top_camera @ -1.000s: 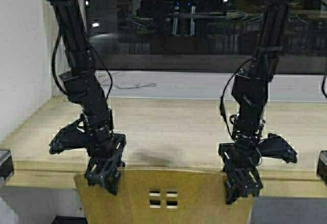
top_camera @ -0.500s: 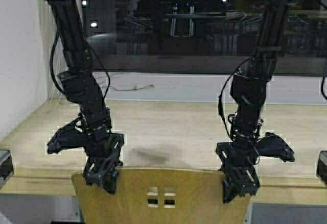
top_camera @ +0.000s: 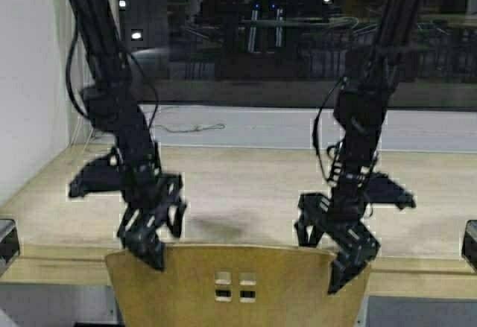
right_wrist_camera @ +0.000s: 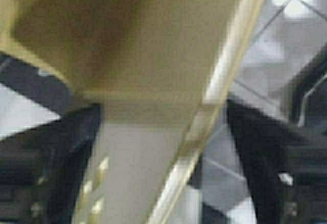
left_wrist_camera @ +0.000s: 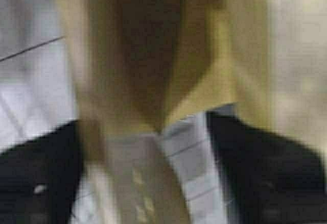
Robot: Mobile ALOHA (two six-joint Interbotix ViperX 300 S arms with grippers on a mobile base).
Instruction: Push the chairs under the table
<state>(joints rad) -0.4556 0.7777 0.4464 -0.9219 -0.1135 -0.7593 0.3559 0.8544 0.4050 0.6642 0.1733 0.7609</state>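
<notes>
One mustard-yellow chair shows only its curved backrest point(top_camera: 238, 286), with small square cutouts, at the bottom middle, right against the front edge of the long beige table point(top_camera: 246, 185). My left gripper point(top_camera: 156, 236) is open over the backrest's left top corner. My right gripper point(top_camera: 328, 249) is open over its right top corner. In the left wrist view the backrest point(left_wrist_camera: 138, 193) lies between the spread black fingers point(left_wrist_camera: 30, 183). In the right wrist view the backrest point(right_wrist_camera: 138, 173) also lies between the spread fingers point(right_wrist_camera: 276, 168), untouched on the sides.
A white wall point(top_camera: 30, 81) closes the left side. A dark window point(top_camera: 298, 36) runs behind the table above a pale ledge with a cable point(top_camera: 186, 127). Grey tiled floor point(right_wrist_camera: 301, 9) shows under the chair.
Both grippers, shut on the backrest's top corners before, have opened and tilted up off the edge. The chair and table have barely shifted.
</notes>
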